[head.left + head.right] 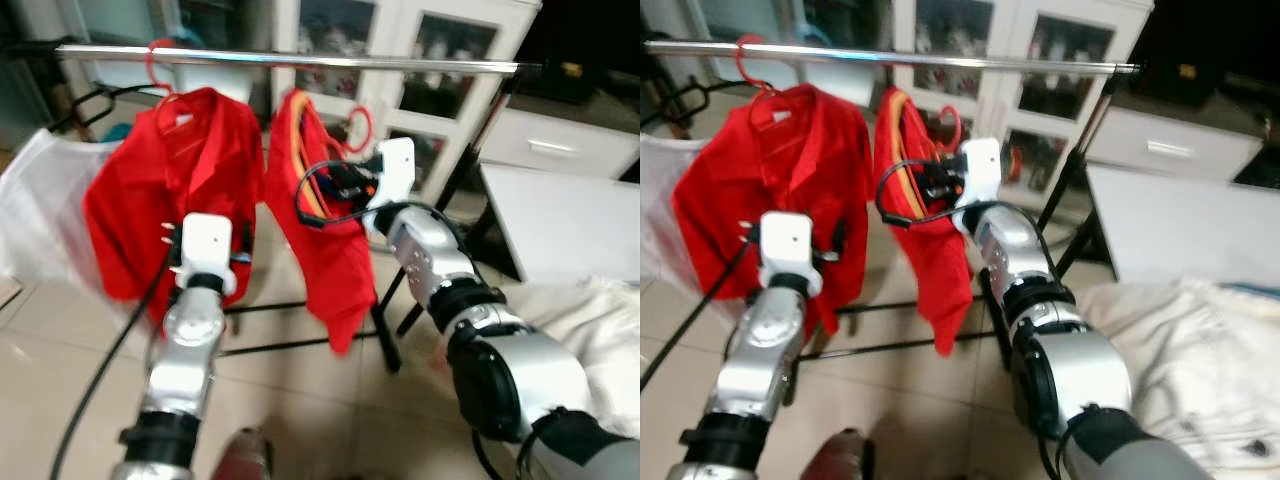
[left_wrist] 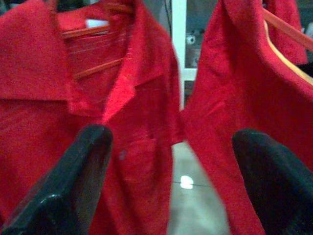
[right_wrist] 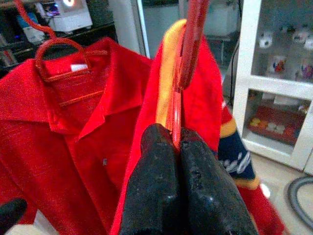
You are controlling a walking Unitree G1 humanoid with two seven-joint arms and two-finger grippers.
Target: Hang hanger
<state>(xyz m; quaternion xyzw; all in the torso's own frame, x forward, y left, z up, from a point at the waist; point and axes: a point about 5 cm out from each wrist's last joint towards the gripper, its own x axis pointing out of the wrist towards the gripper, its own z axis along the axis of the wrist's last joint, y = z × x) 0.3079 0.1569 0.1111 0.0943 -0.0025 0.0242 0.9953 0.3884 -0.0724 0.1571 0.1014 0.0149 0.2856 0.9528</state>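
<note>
Right gripper [image 3: 175,147] clamped on red hanger [image 3: 188,54]; left gripper [image 2: 171,161] fingers spread, holding nothing

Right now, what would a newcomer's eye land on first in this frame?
Two red shirts: one hangs by its hanger from the silver rail on the robot's left, while the right gripper pinches the second shirt's hanger just below that rail. The left gripper is open before them.
</note>
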